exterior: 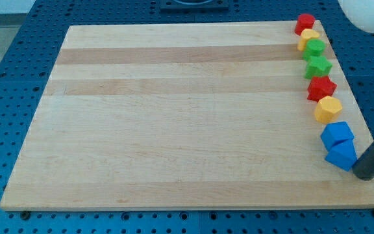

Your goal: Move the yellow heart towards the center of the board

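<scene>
Several blocks stand in a line along the board's right edge. From the view's top they are a red block, a yellow block that may be the heart and is partly hidden by its neighbours, a green block, a green star, a red star, a yellow many-sided block and two blue blocks. My tip is at the board's lower right corner. It sits just right of the lower blue block, far below both yellow blocks.
The wooden board lies on a blue perforated table. A white rounded object shows at the view's top right corner. All blocks crowd the board's right edge.
</scene>
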`<state>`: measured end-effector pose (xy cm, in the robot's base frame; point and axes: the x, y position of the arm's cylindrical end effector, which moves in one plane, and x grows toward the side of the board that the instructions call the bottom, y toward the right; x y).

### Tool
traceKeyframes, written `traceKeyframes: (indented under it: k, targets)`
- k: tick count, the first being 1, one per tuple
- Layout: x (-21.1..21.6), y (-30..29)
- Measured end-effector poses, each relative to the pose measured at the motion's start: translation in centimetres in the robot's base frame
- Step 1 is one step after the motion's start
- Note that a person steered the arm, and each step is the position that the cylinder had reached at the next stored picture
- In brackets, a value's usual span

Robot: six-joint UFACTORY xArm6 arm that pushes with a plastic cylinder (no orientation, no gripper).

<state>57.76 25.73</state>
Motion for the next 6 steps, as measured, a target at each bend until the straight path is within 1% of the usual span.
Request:
traceKeyframes:
  k: [2,3,4,6]
  targets:
    - [-0.1,0.4]
    - [-1.5,2.2]
    - [-3.8,2.7]
    - [-10.6,2.7]
